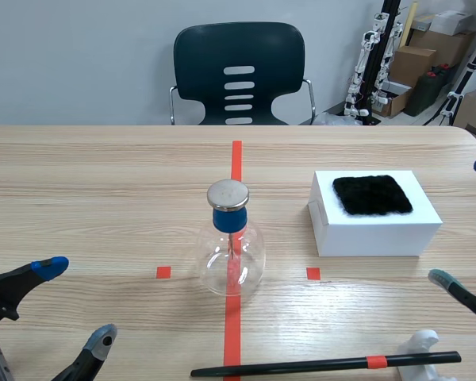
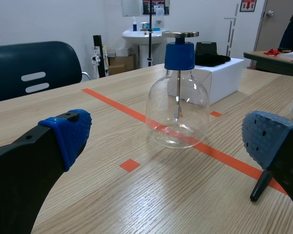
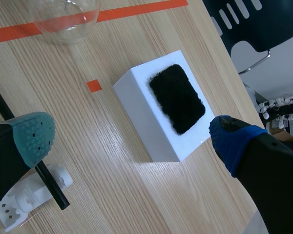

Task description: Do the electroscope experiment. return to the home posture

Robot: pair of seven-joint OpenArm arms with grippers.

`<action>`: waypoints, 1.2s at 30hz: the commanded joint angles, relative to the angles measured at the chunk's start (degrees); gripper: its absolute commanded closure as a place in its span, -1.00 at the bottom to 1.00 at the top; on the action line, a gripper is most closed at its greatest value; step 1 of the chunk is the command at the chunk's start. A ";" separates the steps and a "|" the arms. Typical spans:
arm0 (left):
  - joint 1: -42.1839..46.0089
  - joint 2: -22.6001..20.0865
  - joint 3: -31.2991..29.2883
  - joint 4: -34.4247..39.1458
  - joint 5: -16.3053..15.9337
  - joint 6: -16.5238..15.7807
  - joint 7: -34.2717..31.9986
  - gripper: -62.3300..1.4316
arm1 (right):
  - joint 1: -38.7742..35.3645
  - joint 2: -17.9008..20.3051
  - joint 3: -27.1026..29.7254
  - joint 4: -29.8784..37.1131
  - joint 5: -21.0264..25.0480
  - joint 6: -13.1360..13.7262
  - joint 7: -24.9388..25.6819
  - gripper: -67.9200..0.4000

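Note:
The electroscope (image 1: 231,246), a clear glass flask with a blue stopper and a round metal plate on top, stands upright on the orange centre line; it also shows ahead of the left gripper (image 2: 176,92). A black fur pad (image 1: 372,194) lies on a white box (image 1: 377,226), seen beside the right gripper too (image 3: 177,99). A black rod (image 1: 325,365) with an orange band rests on a white stand (image 1: 419,349) near the front edge. My left gripper (image 1: 79,305) is open and empty at the front left. My right gripper (image 3: 132,134) is open and empty to the right of the box.
A dark chair (image 1: 239,73) stands behind the table's far edge. Cardboard boxes (image 1: 416,63) and equipment sit on the floor at the back right. Bare wood lies between the flask and the left gripper.

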 commanded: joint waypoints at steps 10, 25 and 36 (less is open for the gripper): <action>0.13 0.24 0.00 0.26 -0.39 0.13 -0.98 -1.00 | 0.20 0.31 0.17 0.33 0.63 -0.24 0.24 -1.00; 0.13 0.24 0.00 0.26 -0.39 0.13 -0.98 -1.00 | 0.17 0.31 0.33 0.33 4.76 -0.26 1.16 -1.00; 0.13 0.24 0.00 0.26 -0.39 0.13 -0.98 -1.00 | -4.85 0.13 0.33 0.33 8.17 -0.26 9.53 -1.00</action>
